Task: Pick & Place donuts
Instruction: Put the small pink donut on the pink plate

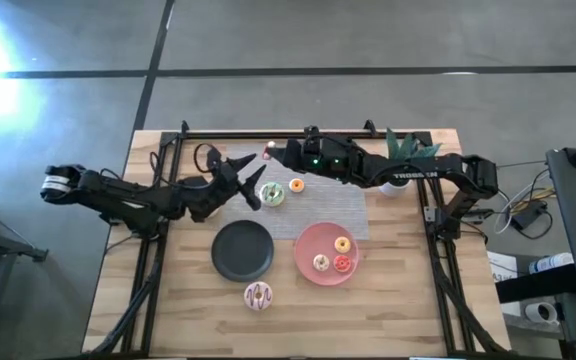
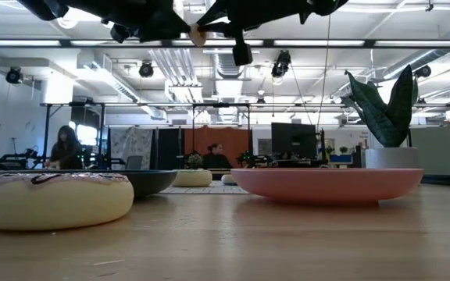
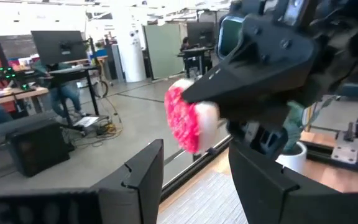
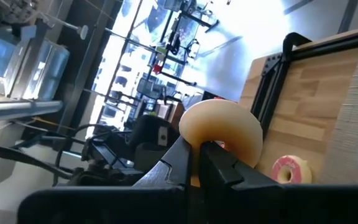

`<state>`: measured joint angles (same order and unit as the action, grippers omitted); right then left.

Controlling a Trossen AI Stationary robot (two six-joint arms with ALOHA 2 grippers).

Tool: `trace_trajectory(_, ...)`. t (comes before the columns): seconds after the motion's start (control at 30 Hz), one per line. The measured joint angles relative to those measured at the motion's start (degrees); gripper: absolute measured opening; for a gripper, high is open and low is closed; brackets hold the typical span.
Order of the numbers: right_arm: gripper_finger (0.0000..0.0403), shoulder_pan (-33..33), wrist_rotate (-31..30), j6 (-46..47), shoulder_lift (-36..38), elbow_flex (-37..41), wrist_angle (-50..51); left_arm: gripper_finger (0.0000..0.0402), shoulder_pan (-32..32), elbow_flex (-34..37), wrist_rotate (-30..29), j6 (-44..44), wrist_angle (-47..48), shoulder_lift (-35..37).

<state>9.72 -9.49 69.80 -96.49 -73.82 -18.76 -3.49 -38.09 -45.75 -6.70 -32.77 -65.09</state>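
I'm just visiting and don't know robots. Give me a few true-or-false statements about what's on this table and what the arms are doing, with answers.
1. The right tool holds a donut in the air. True: its fingers pinch a pink-iced donut through the ring.
2. The black plate holds two donuts. False: nothing lies on it.
3. The pink plate holds three small donuts. True.
4. The white, dark-drizzled donut lies on the grey mat. False: it lies on bare wood, near the table's front edge.
5. The left tool grips the green donut. False: it is open, holding nothing; the green donut lies on the mat beside an orange donut.
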Motion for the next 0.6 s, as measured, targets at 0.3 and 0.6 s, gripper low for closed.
trace_trajectory(0.3, 0.0013, 0.02, -0.16, -0.33, -0.07, 0.0, 0.02, 0.0156, 2.61, -3.97, 1.43, -0.92, 0.43, -5.16)
trace_trajectory(0.6, 0.0013, -0.21, -0.14, -1.19, 0.0, 0.0, 0.0, 0.0156, 2.91, -5.81, 1.31, -2.77, 0.35, -5.71)
